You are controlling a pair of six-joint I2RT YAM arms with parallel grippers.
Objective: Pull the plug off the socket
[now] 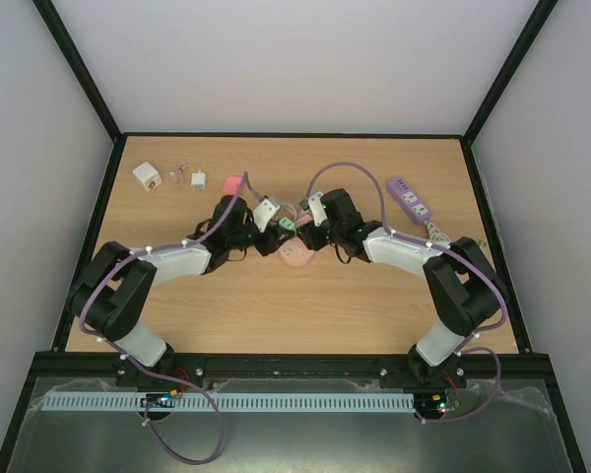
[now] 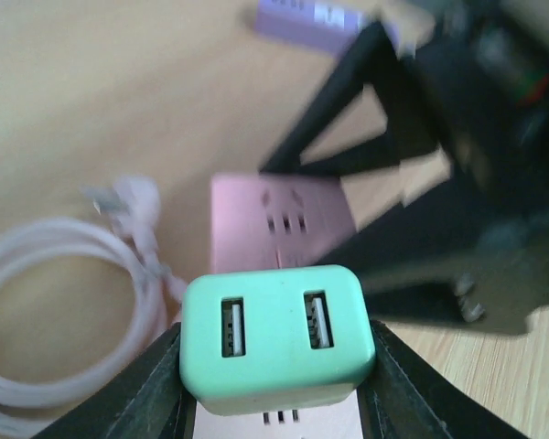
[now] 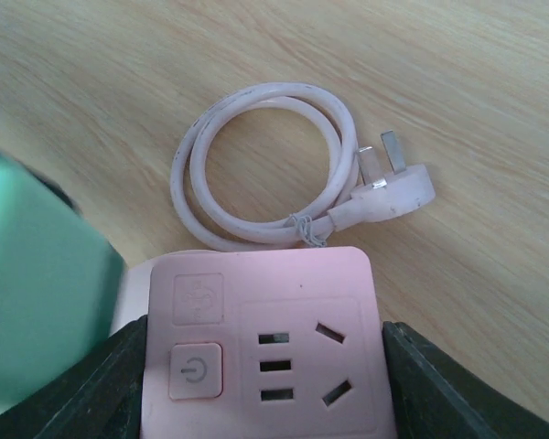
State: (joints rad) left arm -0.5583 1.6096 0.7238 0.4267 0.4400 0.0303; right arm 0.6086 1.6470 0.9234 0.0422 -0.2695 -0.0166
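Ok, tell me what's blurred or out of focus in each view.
Left wrist: the plug is fairly sharp, the right arm and strip behind it are blurred. Right wrist: the socket and cable are sharp, the plug at the left edge is a green smear. Top: evenly lit, all in focus.

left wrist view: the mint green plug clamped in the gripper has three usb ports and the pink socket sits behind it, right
Not quite. The mint green plug has two USB ports, not three; the left wrist view shows them side by side on its face. The rest holds: the plug is clamped in the left gripper, and the pink socket sits behind it.
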